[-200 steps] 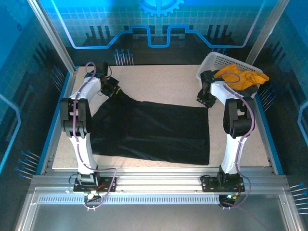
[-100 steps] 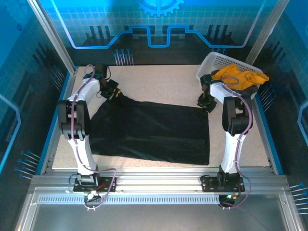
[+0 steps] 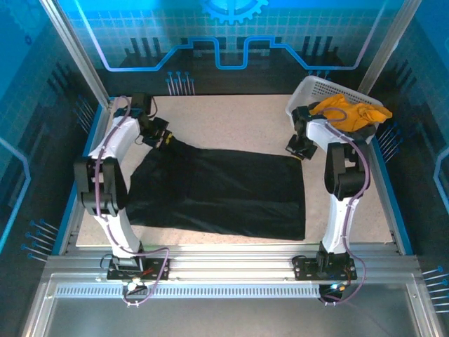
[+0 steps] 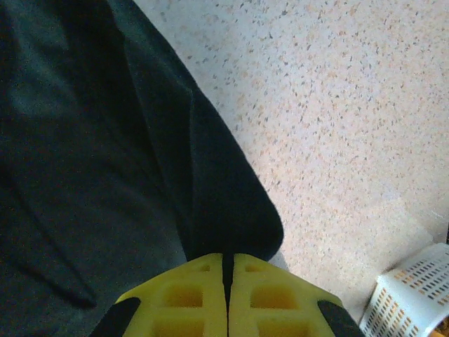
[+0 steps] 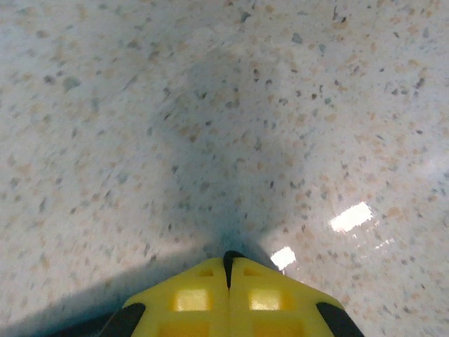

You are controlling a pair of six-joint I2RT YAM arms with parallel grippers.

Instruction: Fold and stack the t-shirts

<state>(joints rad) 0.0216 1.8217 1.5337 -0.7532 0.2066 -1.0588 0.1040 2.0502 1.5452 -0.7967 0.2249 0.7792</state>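
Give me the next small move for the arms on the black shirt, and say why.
Probably raise both grippers slightly together. The left gripper is shut on the black t-shirt at its far left corner; the right gripper is shut at the far right corner, its catch unclear. A small lift would test that and start the fold.

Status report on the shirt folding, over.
Left gripper shut on black t-shirt, far-left corner. Right gripper shut by far-right corner, hold unconfirmed. Orange t-shirt in basket. Nothing in the way.
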